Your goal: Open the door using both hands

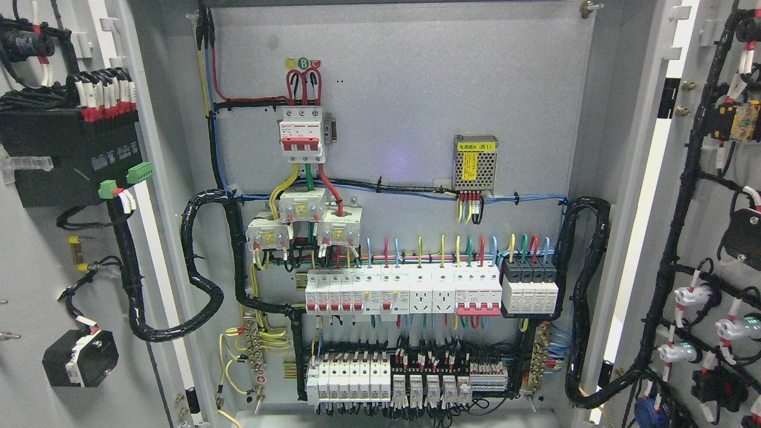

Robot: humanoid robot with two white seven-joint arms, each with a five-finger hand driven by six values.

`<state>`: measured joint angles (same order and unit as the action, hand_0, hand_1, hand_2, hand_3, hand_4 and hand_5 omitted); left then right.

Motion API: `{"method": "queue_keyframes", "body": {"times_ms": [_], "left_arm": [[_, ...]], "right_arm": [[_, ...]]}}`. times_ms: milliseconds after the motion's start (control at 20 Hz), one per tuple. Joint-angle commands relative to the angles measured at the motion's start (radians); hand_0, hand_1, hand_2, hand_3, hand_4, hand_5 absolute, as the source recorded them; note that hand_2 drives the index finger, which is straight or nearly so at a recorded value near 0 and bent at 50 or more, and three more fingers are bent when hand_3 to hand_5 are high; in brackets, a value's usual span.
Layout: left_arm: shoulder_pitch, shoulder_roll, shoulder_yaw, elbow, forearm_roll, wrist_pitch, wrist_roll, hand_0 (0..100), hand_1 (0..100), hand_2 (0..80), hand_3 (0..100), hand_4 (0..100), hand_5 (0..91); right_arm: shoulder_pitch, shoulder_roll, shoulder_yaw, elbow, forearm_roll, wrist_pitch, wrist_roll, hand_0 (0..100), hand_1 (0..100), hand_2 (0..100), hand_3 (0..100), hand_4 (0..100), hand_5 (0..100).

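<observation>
Doors: both leaves swung wide, left door (35, 249) filling the left edge, right door (707, 238) filling the right edge, inner faces turned toward the camera. No hand or arm of the robot anywhere in view, so impossible to say whether fingers are spread or curled, or holding anything.

Outward from where the hands would be: black wiring loom (196, 279) sagging from the left door across the hinge gap into the cabinet, a matching loom (585, 303) looping from the right door. Farther in, on the back panel (404, 89), a red-toggled main breaker (302, 134), a small power supply (474, 164), and rows of breakers (404, 291) with relays below.

Task likely finished, judging from how the leaves stand.

Risks from here: swinging a door farther and pulling a loom taut at the hinge; a leaf drifting back if unheld; fingers straying inward among exposed terminals and snagging a loose wire. Possibly live, though not discernible from this view.
</observation>
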<state>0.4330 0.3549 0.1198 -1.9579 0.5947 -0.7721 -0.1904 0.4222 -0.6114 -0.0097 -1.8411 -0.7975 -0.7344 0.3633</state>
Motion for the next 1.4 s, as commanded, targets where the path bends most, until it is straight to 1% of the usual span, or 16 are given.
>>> {"method": "queue_keyframes", "body": {"times_ms": [0, 200, 401, 451, 551, 601, 851, 1002, 1152, 1352], "left_arm": [[0.0, 0.026, 0.089, 0.059, 0.028, -0.296, 0.0, 0, 0, 0.0, 0, 3, 0.0], [-0.01, 0.03, 0.119, 0.094, 0.046, -0.288, 0.0, 0, 0, 0.0, 0, 3, 0.0], [-0.028, 0.052, 0.147, 0.151, 0.077, -0.28, 0.0, 0, 0, 0.0, 0, 3, 0.0], [-0.036, 0.062, 0.149, 0.165, 0.083, -0.279, 0.0, 0, 0, 0.0, 0, 3, 0.0], [-0.045, 0.072, 0.155, 0.191, 0.1, -0.277, 0.0, 0, 0, 0.0, 0, 3, 0.0], [-0.051, 0.078, 0.162, 0.198, 0.105, -0.279, 0.0, 0, 0, 0.0, 0, 3, 0.0], [-0.062, 0.099, 0.176, 0.229, 0.138, -0.277, -0.001, 0, 0, 0.0, 0, 3, 0.0], [-0.074, 0.102, 0.193, 0.24, 0.146, -0.253, 0.0, 0, 0, 0.0, 0, 3, 0.0], [-0.1, 0.122, 0.198, 0.284, 0.165, -0.245, 0.0, 0, 0, 0.0, 0, 3, 0.0], [-0.14, 0.142, 0.202, 0.341, 0.169, -0.22, 0.0, 0, 0, 0.0, 0, 3, 0.0]], "right_arm": [[0.0, -0.033, -0.061, 0.051, -0.005, 0.001, 0.0, 0, 0, 0, 0, 0, 0], [0.001, -0.051, -0.085, 0.051, -0.003, 0.001, 0.0, 0, 0, 0, 0, 0, 0], [0.001, -0.056, -0.096, 0.048, -0.038, -0.002, 0.003, 0, 0, 0, 0, 0, 0], [0.001, -0.06, -0.098, 0.046, -0.06, -0.002, 0.012, 0, 0, 0, 0, 0, 0], [0.003, -0.064, -0.096, 0.045, -0.106, -0.002, 0.071, 0, 0, 0, 0, 0, 0], [0.003, -0.064, -0.098, 0.045, -0.12, -0.003, 0.084, 0, 0, 0, 0, 0, 0], [0.003, -0.065, -0.102, 0.051, -0.16, -0.002, 0.094, 0, 0, 0, 0, 0, 0], [0.003, -0.065, -0.111, 0.052, -0.16, -0.002, 0.121, 0, 0, 0, 0, 0, 0], [0.003, -0.067, -0.111, 0.057, -0.169, 0.0, 0.141, 0, 0, 0, 0, 0, 0], [0.001, -0.067, -0.113, 0.075, -0.2, 0.0, 0.19, 0, 0, 0, 0, 0, 0]]}}
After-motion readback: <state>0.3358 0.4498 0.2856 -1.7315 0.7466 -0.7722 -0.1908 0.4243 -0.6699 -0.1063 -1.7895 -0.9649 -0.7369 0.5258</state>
